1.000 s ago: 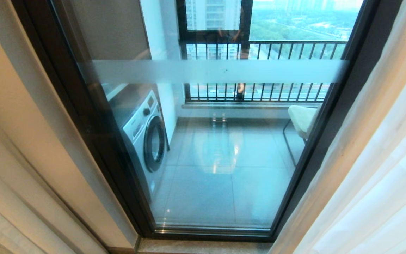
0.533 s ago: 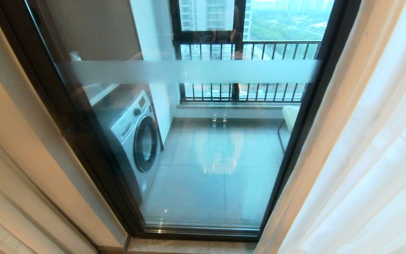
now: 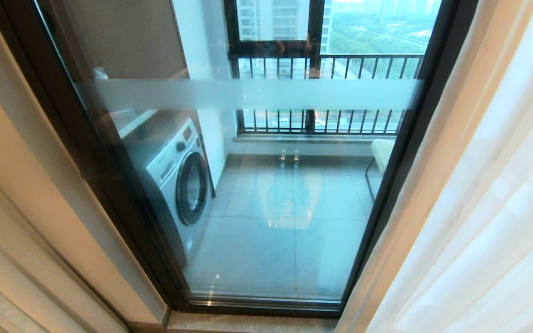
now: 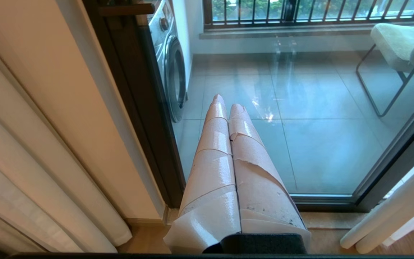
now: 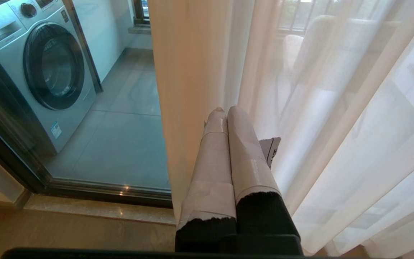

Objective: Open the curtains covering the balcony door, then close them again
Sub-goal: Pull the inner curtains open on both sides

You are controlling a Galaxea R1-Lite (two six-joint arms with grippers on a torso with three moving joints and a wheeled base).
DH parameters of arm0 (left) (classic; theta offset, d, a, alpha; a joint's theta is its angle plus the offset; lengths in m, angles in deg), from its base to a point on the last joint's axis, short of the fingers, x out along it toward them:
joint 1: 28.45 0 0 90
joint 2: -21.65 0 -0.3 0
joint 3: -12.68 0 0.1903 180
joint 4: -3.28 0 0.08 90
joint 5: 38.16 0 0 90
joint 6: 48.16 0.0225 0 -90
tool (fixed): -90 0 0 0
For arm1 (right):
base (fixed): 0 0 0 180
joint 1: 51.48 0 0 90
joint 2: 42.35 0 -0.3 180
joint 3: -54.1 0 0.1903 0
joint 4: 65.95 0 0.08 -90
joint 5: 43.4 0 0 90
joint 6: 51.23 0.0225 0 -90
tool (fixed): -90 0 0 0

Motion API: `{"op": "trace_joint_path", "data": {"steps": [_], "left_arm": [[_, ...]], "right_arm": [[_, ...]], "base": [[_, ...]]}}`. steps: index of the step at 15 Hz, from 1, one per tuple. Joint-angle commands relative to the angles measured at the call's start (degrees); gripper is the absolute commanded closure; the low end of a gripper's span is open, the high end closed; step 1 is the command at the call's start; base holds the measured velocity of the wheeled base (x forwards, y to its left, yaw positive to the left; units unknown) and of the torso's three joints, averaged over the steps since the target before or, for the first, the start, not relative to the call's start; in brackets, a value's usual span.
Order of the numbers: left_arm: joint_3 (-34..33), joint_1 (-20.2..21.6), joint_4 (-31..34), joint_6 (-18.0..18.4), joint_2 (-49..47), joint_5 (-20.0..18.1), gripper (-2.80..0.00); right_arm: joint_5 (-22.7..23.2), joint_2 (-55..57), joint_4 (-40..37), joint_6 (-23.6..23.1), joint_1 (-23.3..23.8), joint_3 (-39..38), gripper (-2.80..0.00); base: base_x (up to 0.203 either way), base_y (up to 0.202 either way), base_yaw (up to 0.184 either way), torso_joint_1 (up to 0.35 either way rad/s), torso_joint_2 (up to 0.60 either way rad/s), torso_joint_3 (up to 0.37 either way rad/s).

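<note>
You see the curtains (image 3: 479, 194) drawn to the right of the exposed balcony door (image 3: 266, 185), with the left gripper (image 4: 228, 102) and right gripper (image 5: 225, 109) both fully closed, holding nothing.

The door (image 3: 266, 185) glass blocks the way ahead. The curtain (image 3: 488, 208) hangs on the right, a wall (image 3: 40, 194) on the left.
</note>
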Motion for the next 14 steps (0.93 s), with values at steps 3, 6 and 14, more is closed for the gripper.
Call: {"op": "trace_joint_path", "data": {"steps": [3, 6, 14], "left_arm": [[0.00, 0.02, 0.04, -0.06, -0.08, -0.05, 0.00], [0.00, 0.02, 0.04, -0.06, -0.08, -0.05, 0.00], [0.00, 0.02, 0.04, -0.06, -0.08, -0.05, 0.00]], "right_arm": [[0.03, -0.02, -0.01, -0.04, -0.04, 0.00, 0.00], [0.03, -0.02, -0.01, -0.04, -0.04, 0.00, 0.00], [0.03, -0.02, -0.01, -0.21, -0.04, 0.00, 0.00]], "base": [[0.000, 0.000, 0.000, 0.000, 0.00, 0.000], [0.000, 0.000, 0.000, 0.000, 0.00, 0.000], [0.000, 0.000, 0.000, 0.000, 0.00, 0.000]]}}
